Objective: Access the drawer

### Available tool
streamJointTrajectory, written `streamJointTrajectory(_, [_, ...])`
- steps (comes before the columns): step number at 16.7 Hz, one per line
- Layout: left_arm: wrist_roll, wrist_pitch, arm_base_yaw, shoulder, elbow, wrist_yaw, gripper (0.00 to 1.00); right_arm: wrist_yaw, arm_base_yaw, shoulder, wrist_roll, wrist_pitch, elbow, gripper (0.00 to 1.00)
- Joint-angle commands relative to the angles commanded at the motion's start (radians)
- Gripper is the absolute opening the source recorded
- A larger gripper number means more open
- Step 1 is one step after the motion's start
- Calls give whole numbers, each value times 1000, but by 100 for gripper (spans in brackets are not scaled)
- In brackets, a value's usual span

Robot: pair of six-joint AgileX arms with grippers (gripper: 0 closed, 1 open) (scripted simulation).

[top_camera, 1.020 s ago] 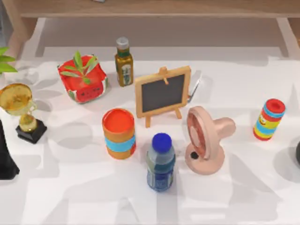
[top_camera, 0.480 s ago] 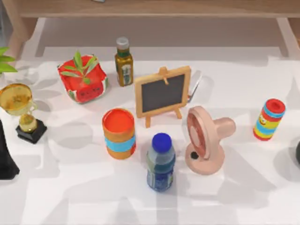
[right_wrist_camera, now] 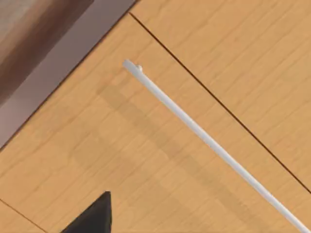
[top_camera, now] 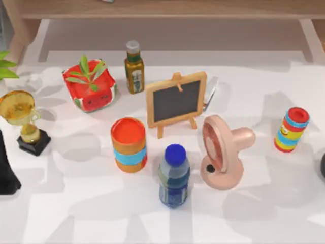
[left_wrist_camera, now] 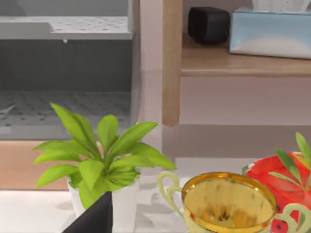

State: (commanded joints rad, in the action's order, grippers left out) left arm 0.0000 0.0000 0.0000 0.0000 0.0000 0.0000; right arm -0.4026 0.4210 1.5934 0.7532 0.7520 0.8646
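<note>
Our right arm faces a wooden drawer front [right_wrist_camera: 160, 145], seen through its wrist camera, with a slim silver handle bar [right_wrist_camera: 209, 141] running slantwise across the panel. A dark tip of one of our fingers [right_wrist_camera: 92, 216] shows at the edge of that view, well short of the bar, and we cannot tell whether the fingers are spread or closed. Nothing is grasped yet, by our reading.

The main risk, as we judge it, is misalignment: the handle lies at an angle in our wrist view, so if we close in without squaring the fingers to it, they may pinch one end or slide off the thin rod. The bar stands close to the panel, so a deep approach could jam a fingertip against the wood.

Our left arm sits parked at the tabletop's left edge, its dark body [top_camera: 6, 170] beside the gold trophy [top_camera: 20, 109]; its finger state we cannot tell either. Its wrist camera looks past a potted plant [left_wrist_camera: 99, 162] toward a wooden shelf [left_wrist_camera: 228, 60].

The tabletop [top_camera: 76, 213] is crowded, with the pink fan [top_camera: 221, 152], the blue-capped bottle [top_camera: 174, 175] and the striped can [top_camera: 291, 129]. A wide swing of the right arm while pulling could topple the can, which stands nearest that side.
</note>
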Motion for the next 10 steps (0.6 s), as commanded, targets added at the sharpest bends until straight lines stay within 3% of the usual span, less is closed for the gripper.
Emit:
streamJointTrajectory(6, [0, 0, 0, 0, 0, 0, 100, -17, 31, 486, 550, 299, 160, 100])
streamJointTrajectory(10, [0, 0, 0, 0, 0, 0, 100, -20, 37, 670, 759, 426, 221, 100])
